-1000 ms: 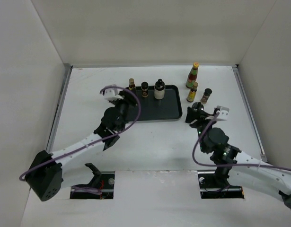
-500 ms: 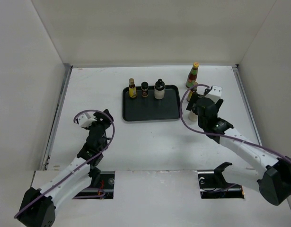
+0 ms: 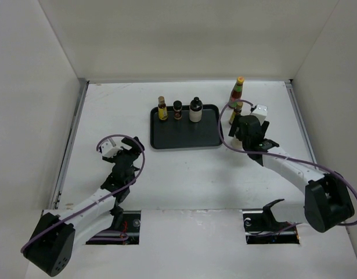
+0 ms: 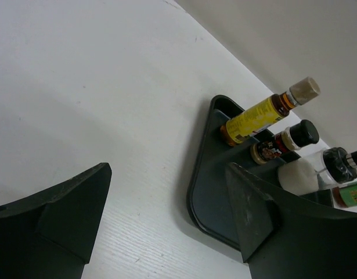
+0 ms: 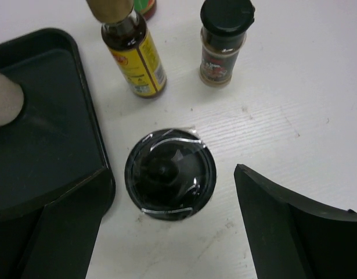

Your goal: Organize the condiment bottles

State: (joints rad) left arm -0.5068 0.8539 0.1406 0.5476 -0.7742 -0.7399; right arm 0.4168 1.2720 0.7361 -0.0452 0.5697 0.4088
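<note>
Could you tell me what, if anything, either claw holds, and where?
Nothing is held. The left claw and right claw are open; the right one only straddles a black-lidded jar.

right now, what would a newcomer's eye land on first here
The black tray at mid-table, with three bottles lined along its far edge. Just right of it, the open right gripper hangs straight above a black-lidded jar, with the tall red bottle beyond.
</note>
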